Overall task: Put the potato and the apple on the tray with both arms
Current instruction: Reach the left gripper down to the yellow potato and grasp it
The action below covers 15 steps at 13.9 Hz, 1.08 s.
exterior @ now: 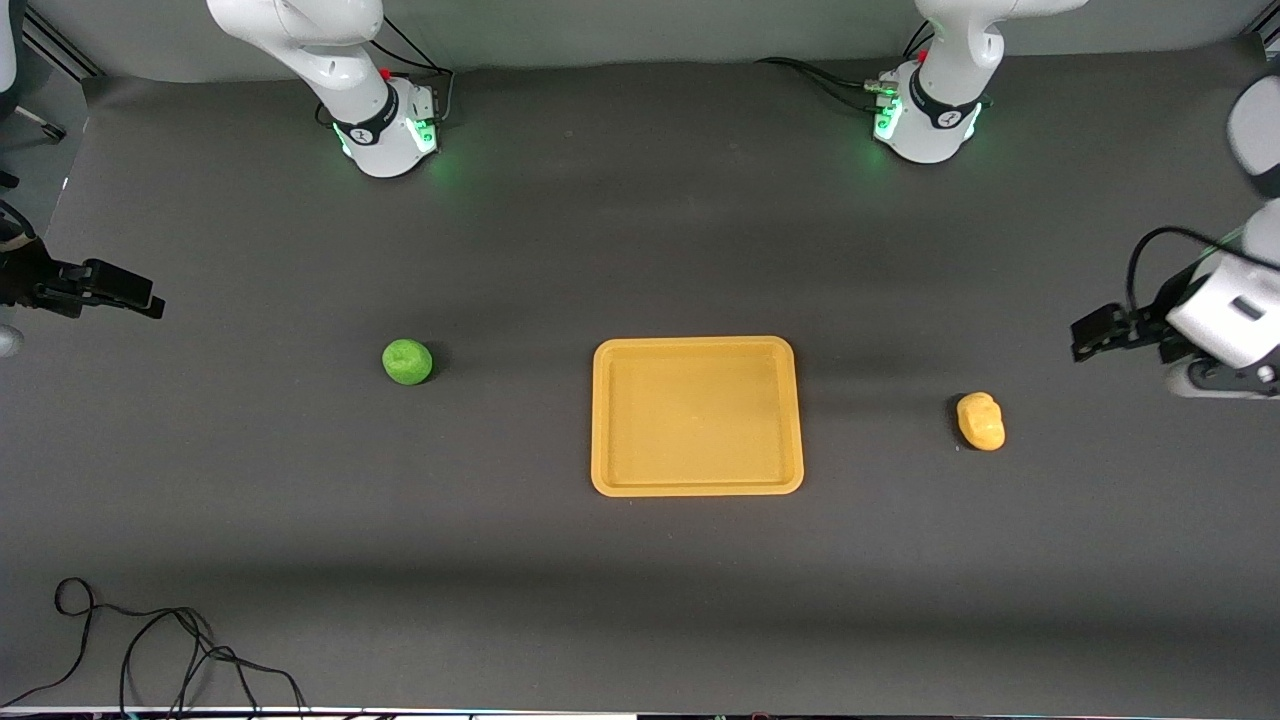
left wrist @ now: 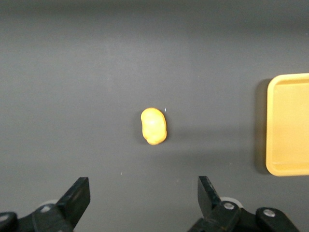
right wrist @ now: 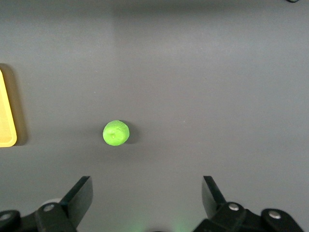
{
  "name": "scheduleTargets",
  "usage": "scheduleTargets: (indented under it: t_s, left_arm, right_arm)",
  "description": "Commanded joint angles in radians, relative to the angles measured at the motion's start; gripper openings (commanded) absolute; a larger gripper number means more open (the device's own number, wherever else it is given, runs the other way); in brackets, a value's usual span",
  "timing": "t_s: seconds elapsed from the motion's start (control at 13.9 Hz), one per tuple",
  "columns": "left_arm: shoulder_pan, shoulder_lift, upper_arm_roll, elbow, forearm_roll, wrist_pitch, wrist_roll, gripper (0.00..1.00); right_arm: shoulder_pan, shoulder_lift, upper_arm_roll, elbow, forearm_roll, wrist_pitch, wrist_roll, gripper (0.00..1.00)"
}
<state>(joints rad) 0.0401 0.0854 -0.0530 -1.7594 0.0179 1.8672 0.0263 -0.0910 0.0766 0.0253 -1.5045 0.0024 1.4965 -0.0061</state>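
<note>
— Where are the two white jointed arms?
— Raised at either end of the table, green-lit bases planted along its edge.
— And the hands?
— The left arm's black two-finger gripper [exterior: 1085,340] hangs with fingers [left wrist: 77,195] spread wide; the right arm's black two-finger gripper [exterior: 150,300] hangs likewise, fingers [right wrist: 79,195] parted, holding nothing.

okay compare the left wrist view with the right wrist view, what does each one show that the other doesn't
Only the left wrist view shows the potato, lying on the dark table apart from the tray, with the open left gripper over the table short of it. Only the right wrist view shows the apple, also lying apart from the tray, with the open right gripper short of it. Both show an edge of the tray, with nothing on the part that shows, and the same dark table.
</note>
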Motion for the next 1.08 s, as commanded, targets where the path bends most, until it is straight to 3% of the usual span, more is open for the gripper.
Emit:
scheduleTargets:
  t_s: [0.0,0.36,0.79,1.01]
  left_arm:
    - [0.003,-0.013,0.004,-0.171,-0.006,0.154,0.061,0.99]
    - [-0.006,0.109,0.002,-0.368,-0.007,0.516,0.075,0.99]
    - [0.012,0.332,0.002,-0.379,-0.009,0.705,0.084,0.95]
    - [0.015,0.379,0.002,-0.374,0.000,0.727,0.089,0.77]
  right_arm:
    - [0.004,-0.009,-0.007,0.004,-0.009,0.007,-0.009,1.00]
    - [0.007,-0.012,-0.005,-0.014,-0.015,0.018,-0.020,1.00]
    - [0.005,-0.011,-0.008,-0.019,-0.013,0.030,-0.020,1.00]
    - [0.005,-0.011,-0.008,-0.017,-0.012,0.031,-0.020,1.00]
